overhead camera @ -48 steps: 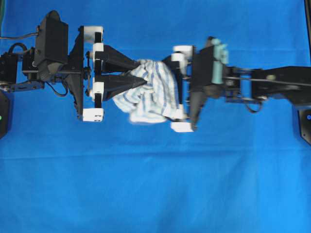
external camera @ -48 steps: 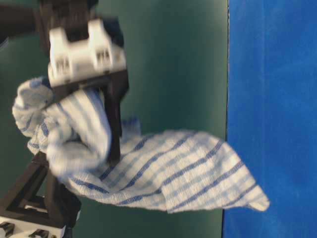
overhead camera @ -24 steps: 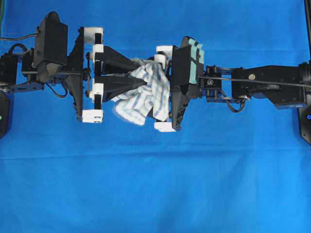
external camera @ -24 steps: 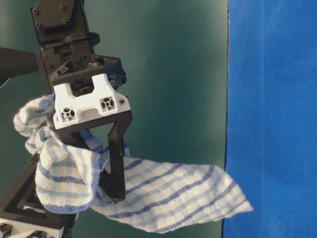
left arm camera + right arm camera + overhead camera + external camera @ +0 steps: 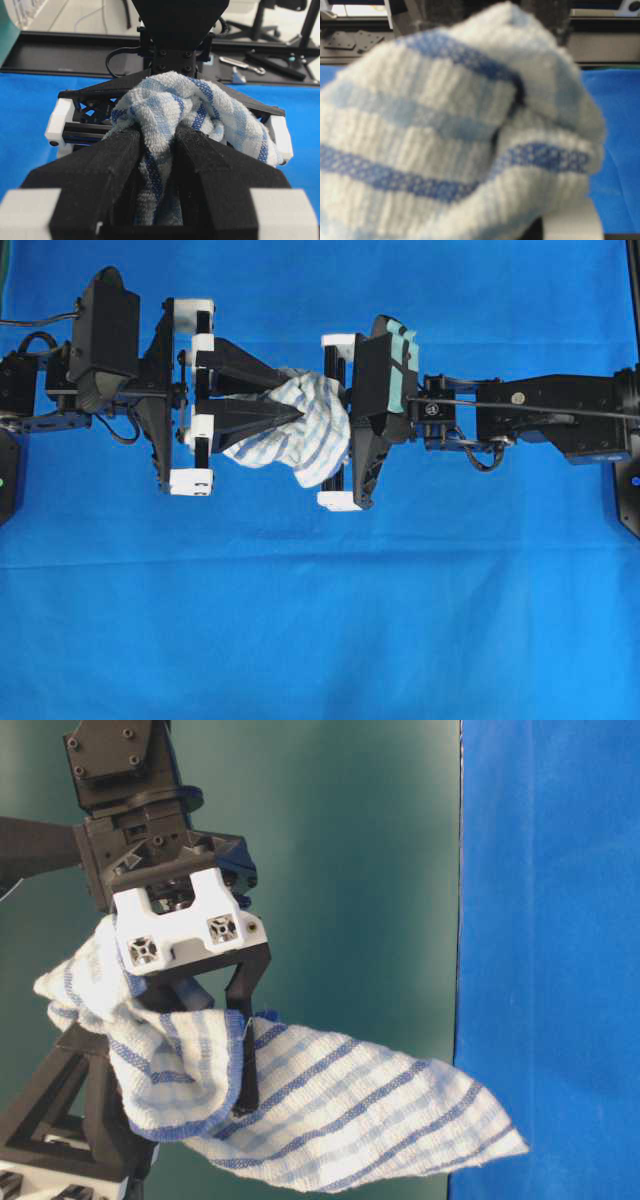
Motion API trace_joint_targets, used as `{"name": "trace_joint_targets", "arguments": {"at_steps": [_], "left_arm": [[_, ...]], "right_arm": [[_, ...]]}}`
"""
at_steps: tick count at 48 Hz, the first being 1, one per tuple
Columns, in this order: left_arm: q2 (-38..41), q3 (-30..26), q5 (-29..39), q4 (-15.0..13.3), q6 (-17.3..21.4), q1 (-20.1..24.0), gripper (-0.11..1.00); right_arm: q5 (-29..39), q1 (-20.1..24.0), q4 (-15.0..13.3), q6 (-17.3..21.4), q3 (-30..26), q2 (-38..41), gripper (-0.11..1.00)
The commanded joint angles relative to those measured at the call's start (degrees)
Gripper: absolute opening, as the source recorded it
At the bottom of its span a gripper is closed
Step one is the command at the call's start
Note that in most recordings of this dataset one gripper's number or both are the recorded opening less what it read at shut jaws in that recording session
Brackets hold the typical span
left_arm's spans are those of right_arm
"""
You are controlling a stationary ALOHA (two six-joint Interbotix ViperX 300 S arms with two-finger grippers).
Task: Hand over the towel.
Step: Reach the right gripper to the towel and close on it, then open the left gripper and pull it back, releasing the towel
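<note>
Above blue cloth (image 5: 320,620), towel (image 5: 300,435) between hands

A robotics lab or workshop. Two black robot arms face each other over a counter (image 5: 320,620) draped in plain blue cloth, backed by a dark green wall panel (image 5: 350,870). Beyond the left hand (image 5: 160,165), a black metal frame rail (image 5: 60,50), loose metal tools (image 5: 240,67), cables and a wheeled office-chair base (image 5: 280,30) stand on a pale floor.
</note>
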Motion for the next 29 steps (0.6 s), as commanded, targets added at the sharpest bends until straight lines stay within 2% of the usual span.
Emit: {"name": "trace_joint_targets", "arguments": {"at_steps": [1,25,27,29], "left_arm": [[-0.4,-1.8,-0.2,0.1,-0.1,-0.4,0.16],[-1.1,-1.1,0.0,0.1,-0.3,-0.4,0.16],[-1.2,-0.8,-0.1,0.1,-0.3,-0.4,0.21],[-1.5,-0.5,0.0,0.1,-0.4,-0.4,0.33]], "right_arm": [[-0.3,-0.2,0.0,0.0,-1.4,-0.7,0.03],[-0.3,-0.2,0.0,-0.1,-0.6,-1.5,0.03],[-0.3,-0.2,-0.1,-0.1,-0.5,-1.6,0.03],[-0.3,-0.2,-0.1,-0.1,-0.4,-1.7,0.03]]}}
